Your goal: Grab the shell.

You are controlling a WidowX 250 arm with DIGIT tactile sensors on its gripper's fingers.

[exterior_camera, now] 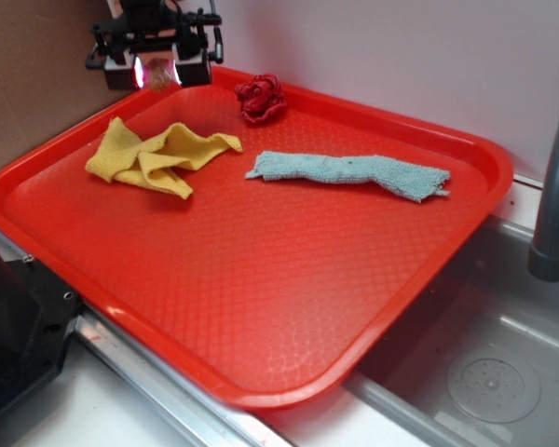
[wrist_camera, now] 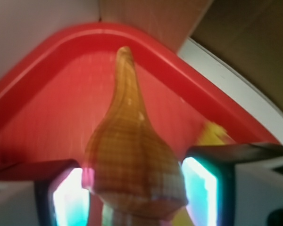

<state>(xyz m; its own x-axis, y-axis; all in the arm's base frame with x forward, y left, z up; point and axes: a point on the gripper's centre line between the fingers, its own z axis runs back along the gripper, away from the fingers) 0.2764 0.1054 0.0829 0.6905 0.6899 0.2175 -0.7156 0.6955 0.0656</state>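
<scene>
The shell (wrist_camera: 132, 150) is tan-brown, ridged, with a long pointed tip. It fills the middle of the wrist view, held between the two glowing pads (wrist_camera: 200, 188) of my gripper (wrist_camera: 134, 193). In the exterior view my gripper (exterior_camera: 158, 70) hangs above the far left corner of the red tray (exterior_camera: 289, 307), lifted off it, with the shell (exterior_camera: 157, 76) showing as a small tan lump between the fingers. The gripper is shut on the shell.
On the tray lie a crumpled yellow cloth (exterior_camera: 158, 154), a dark red rose-shaped fabric ball (exterior_camera: 261, 97) and a long light blue cloth (exterior_camera: 349, 172). A sink basin (exterior_camera: 489, 363) and grey faucet pipe (exterior_camera: 554, 196) are to the right. A wall is close behind.
</scene>
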